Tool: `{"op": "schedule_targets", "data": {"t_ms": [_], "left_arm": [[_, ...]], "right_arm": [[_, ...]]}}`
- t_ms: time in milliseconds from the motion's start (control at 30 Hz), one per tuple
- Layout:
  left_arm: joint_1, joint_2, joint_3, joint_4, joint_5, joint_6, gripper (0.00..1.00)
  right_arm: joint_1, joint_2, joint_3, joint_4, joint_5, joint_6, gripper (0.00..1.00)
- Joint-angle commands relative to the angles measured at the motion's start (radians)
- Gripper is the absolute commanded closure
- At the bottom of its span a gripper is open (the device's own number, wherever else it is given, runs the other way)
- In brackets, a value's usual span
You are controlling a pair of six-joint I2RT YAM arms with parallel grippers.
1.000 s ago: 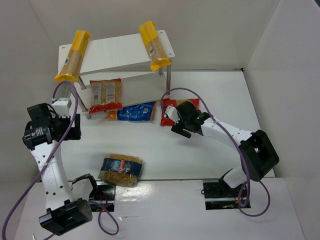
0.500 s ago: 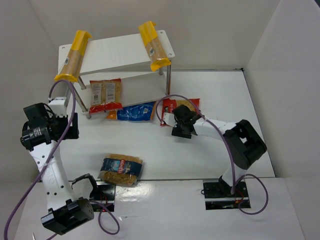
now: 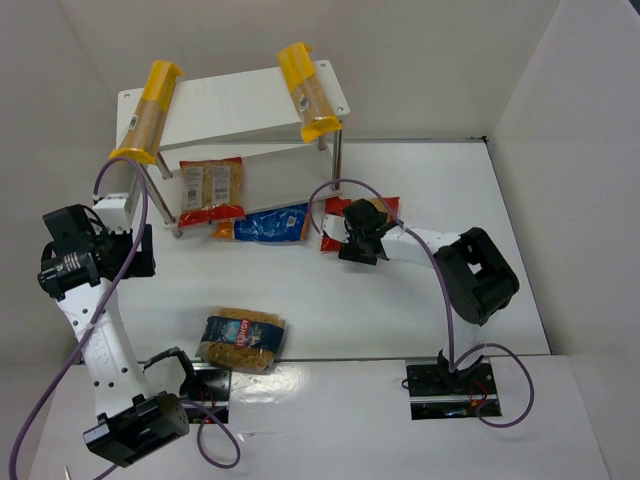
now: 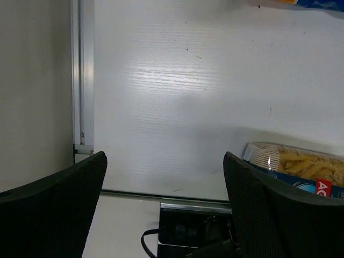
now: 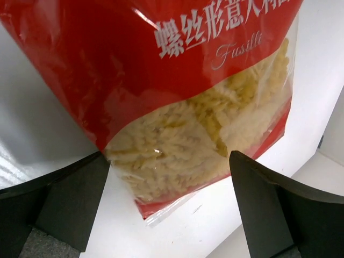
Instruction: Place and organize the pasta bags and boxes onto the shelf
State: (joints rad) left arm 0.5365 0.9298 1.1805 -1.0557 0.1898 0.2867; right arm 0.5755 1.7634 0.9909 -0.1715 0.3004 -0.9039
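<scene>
Right claw (image 3: 356, 242) has slid in over the last second onto the red bag (image 5: 183, 97), which lies on the worktop (image 3: 330, 300) by the shelf (image 3: 240, 100) leg; jaws spread, straddling its clear end, not yet gripping; I judge a grasp comes next. Left claw (image 4: 164, 204) released, empty, eased back; blue bag (image 4: 301, 164) near it waits.

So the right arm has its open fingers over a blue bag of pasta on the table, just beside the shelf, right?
Not quite. The bag under the right gripper is red, not blue. The right wrist view shows its red wrapper with spiral pasta inside. The rest holds: the fingers are open and the bag lies on the table just beside the shelf.
</scene>
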Motion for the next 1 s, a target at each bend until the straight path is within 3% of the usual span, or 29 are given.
{"op": "schedule_targets", "data": {"t_ms": [0,100,233,267,333,367,433,633,700,967], "left_arm": [[0.008,-0.002,0.036,0.002,0.028,0.011,0.06],[0.008,0.007,0.036,0.002,0.028,0.011,0.06],[0.008,0.007,0.036,0.002,0.028,0.011,0.06],[0.008,0.007,0.036,-0.007,0.028,0.02,0.06],[0.008,0.007,0.036,-0.007,0.028,0.02,0.06],[0.017,0.007,0.036,-0.007,0.028,0.02,0.06],[0.017,0.007,0.036,-0.007,0.037,0.02,0.06],[0.017,-0.002,0.036,-0.007,0.048,0.02,0.07],[0.017,-0.002,0.036,-0.007,0.059,0.02,0.07],[0.017,-0.011,0.036,-0.007,0.08,0.02,0.08]], "right_arm": [[-0.011,0.04,0.04,0.043,-0.029,-0.004,0.0],[-0.011,0.063,0.078,0.015,-0.056,0.007,0.02],[-0.02,0.114,0.15,-0.089,-0.106,0.037,0.23],[-0.02,0.139,0.185,-0.152,-0.134,0.046,0.4],[-0.02,0.159,0.221,-0.222,-0.173,0.057,0.62],[-0.02,0.159,0.233,-0.252,-0.214,0.075,0.87],[-0.02,0.144,0.244,-0.324,-0.266,0.085,0.97],[0.084,-0.022,0.221,-0.549,-0.446,0.131,1.0],[0.119,-0.102,0.245,-0.633,-0.574,0.141,1.0],[0.129,-0.208,0.353,-0.752,-0.803,0.224,1.0]]}}
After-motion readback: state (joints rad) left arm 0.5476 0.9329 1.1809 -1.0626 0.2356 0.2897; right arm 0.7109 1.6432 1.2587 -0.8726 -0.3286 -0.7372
